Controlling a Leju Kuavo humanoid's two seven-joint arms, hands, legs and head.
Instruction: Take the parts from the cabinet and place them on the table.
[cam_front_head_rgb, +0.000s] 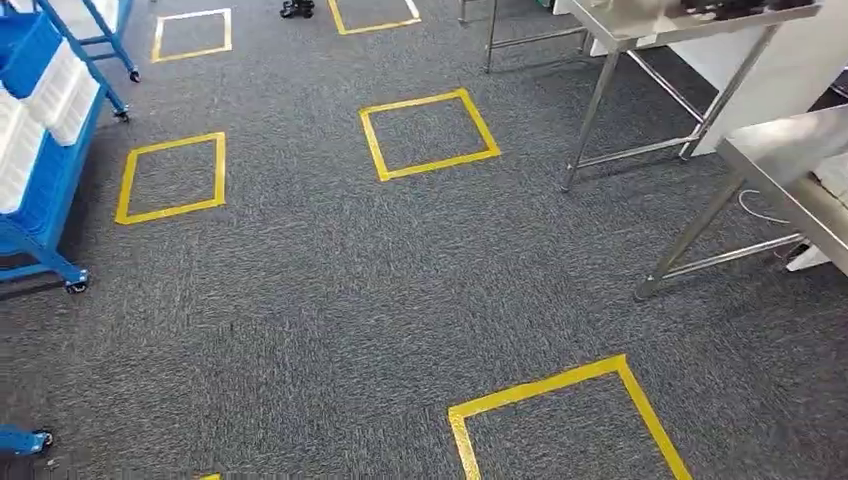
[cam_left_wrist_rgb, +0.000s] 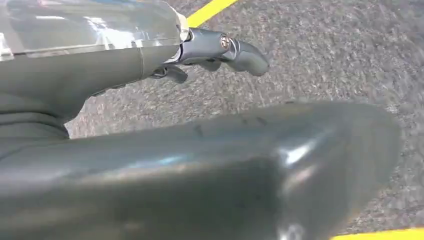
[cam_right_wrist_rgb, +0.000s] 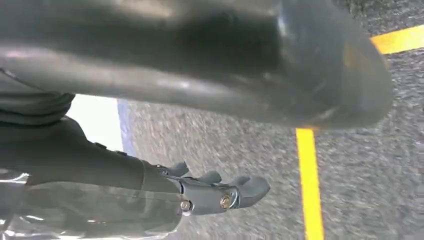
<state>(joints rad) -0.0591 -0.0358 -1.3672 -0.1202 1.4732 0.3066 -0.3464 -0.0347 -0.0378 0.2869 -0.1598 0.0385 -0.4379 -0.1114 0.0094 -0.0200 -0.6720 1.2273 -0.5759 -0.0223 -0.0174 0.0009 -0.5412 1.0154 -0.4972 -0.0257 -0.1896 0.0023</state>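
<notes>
Parts are not plain to see, maybe in the white bins (cam_front_head_rgb: 68, 95) on the blue cabinet (cam_front_head_rgb: 45, 195), likely small and light to pinch; left hand (cam_left_wrist_rgb: 220, 50) and right hand (cam_right_wrist_rgb: 220, 195) hang low, grip not clear to tell.

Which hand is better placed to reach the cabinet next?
Probably the left hand: the cabinet stands on that side, the tables opposite. It and the right hand both hang empty over carpet, neither close yet.
</notes>
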